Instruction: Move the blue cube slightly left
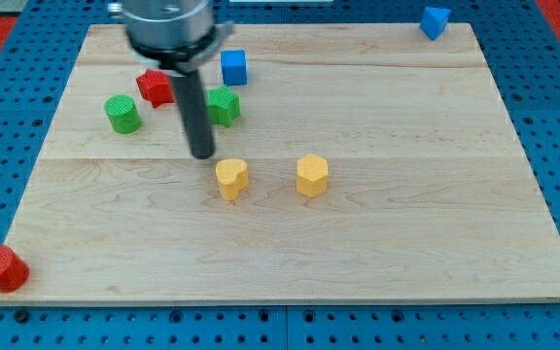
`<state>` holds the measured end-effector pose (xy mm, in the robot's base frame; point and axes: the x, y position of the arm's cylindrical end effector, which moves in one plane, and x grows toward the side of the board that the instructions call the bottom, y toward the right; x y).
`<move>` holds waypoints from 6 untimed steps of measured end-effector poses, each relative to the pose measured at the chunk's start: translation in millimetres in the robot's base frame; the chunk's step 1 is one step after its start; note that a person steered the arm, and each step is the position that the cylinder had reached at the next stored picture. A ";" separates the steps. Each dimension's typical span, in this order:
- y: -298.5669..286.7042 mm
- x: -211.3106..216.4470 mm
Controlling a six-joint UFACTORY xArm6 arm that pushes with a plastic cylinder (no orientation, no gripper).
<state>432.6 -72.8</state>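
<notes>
The blue cube (233, 67) sits on the wooden board (377, 233) near the view's top, left of centre. My tip (202, 154) rests on the board below the cube and a little to its left, apart from it. The rod rises from the tip and passes just left of a green star-shaped block (225, 105), which lies between the tip and the blue cube. A red block (154, 87) lies left of the rod, partly hidden by it.
A green cylinder (122, 114) stands at the left. A yellow heart-shaped block (231, 178) lies just below and right of my tip, a yellow hexagon (311, 175) further right. A blue block (435, 21) sits at the top right corner, a red cylinder (1, 268) at the bottom left corner.
</notes>
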 end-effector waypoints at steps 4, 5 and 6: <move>44.6 -144.7; 33.4 -166.9; -4.6 -168.4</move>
